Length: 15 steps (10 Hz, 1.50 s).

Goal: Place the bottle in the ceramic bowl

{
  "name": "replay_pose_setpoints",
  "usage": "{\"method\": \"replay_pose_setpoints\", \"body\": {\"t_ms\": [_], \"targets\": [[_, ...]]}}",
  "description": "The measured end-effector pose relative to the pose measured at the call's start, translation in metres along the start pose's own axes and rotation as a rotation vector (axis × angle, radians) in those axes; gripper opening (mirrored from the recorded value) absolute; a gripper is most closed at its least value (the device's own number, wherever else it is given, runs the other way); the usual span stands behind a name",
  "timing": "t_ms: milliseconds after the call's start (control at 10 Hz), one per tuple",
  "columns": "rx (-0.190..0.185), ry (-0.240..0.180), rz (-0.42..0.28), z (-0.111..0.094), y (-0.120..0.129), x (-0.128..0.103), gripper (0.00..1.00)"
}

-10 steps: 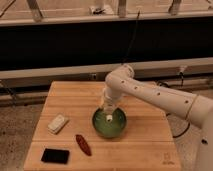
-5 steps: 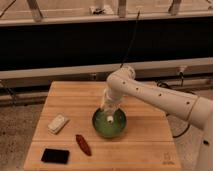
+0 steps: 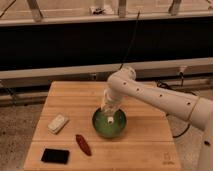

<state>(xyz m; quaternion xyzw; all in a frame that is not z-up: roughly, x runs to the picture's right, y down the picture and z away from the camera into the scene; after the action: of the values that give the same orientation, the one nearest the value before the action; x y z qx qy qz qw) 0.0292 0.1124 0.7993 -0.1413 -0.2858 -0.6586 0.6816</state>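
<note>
The green ceramic bowl (image 3: 109,123) stands on the wooden table, right of its middle. My gripper (image 3: 108,113) reaches down from the white arm into the bowl's far side. A small pale shape just under the gripper, inside the bowl, looks like the bottle (image 3: 109,119). The gripper hides most of it. I cannot tell whether the bottle rests on the bowl's bottom or hangs in the gripper.
A flat white block (image 3: 58,123) lies at the table's left. A dark red oblong thing (image 3: 83,144) lies in front of the bowl to the left. A flat black rectangle (image 3: 55,156) sits at the front left corner. The table's edge (image 3: 170,127) is near on the right.
</note>
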Motion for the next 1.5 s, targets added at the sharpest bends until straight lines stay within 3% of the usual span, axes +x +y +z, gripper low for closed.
{"method": "replay_pose_setpoints", "body": {"t_ms": [300,500,900,1500], "targets": [[0.001,-0.002,-0.010,0.0008,0.0012,-0.0008,0.22],[0.002,-0.003,-0.009,0.0009,0.0023,-0.0007,0.37],[0.002,-0.005,-0.013,0.0006,0.0050,0.0000,0.77],[0.003,-0.007,-0.019,0.0006,0.0084,-0.0002,0.80]]}}
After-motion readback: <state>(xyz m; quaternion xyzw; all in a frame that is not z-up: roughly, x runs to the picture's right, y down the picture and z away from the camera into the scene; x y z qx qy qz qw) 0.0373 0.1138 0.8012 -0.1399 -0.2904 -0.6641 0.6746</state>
